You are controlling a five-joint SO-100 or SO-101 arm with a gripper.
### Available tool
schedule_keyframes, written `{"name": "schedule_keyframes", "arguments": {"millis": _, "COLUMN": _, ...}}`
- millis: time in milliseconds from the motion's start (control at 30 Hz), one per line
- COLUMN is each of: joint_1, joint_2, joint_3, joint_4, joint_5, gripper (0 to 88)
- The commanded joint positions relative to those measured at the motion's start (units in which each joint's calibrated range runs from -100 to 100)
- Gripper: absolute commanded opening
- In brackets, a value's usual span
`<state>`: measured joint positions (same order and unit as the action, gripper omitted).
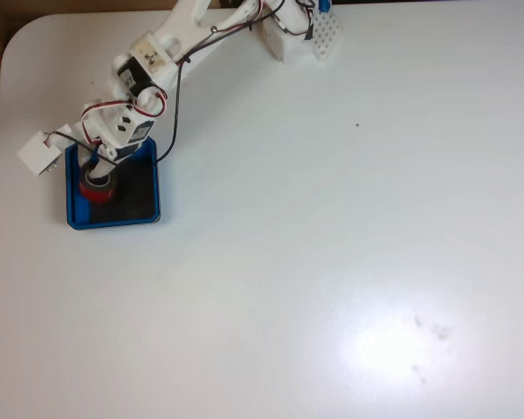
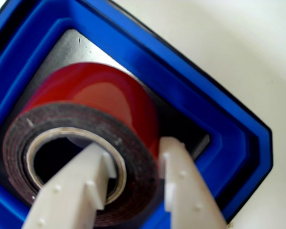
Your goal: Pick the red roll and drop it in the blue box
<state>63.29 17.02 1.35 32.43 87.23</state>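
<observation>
Red roll (image 2: 93,102) clamped by wall, one of fingers (image 2: 74,191) through core, other outside. We hold it over blue box (image 2: 190,95) floor for drop onto black base; release pending.

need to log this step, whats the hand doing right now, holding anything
Hand: closed on the red roll, one finger inside its core and one outside the wall, holding it over the blue box.
</observation>
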Motion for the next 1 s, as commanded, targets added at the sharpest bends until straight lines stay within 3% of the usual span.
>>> {"name": "schedule_keyframes", "arguments": {"millis": 0, "joint_1": 0.66, "joint_2": -0.97, "joint_3": -2.87, "joint_4": -0.99, "joint_5": -0.19, "gripper": 1.0}}
{"name": "schedule_keyframes", "arguments": {"millis": 233, "joint_1": 1.35, "joint_2": -1.13, "joint_3": -2.87, "joint_4": -0.91, "joint_5": -0.19, "gripper": 1.8}}
{"name": "schedule_keyframes", "arguments": {"millis": 467, "joint_1": 2.23, "joint_2": -1.22, "joint_3": -2.60, "joint_4": -0.83, "joint_5": -0.19, "gripper": 12.5}}
{"name": "schedule_keyframes", "arguments": {"millis": 700, "joint_1": 2.32, "joint_2": -3.56, "joint_3": -1.17, "joint_4": -0.58, "joint_5": -0.19, "gripper": 12.9}}
{"name": "schedule_keyframes", "arguments": {"millis": 967, "joint_1": 1.74, "joint_2": -20.11, "joint_3": 16.89, "joint_4": -0.66, "joint_5": -0.19, "gripper": 12.9}}
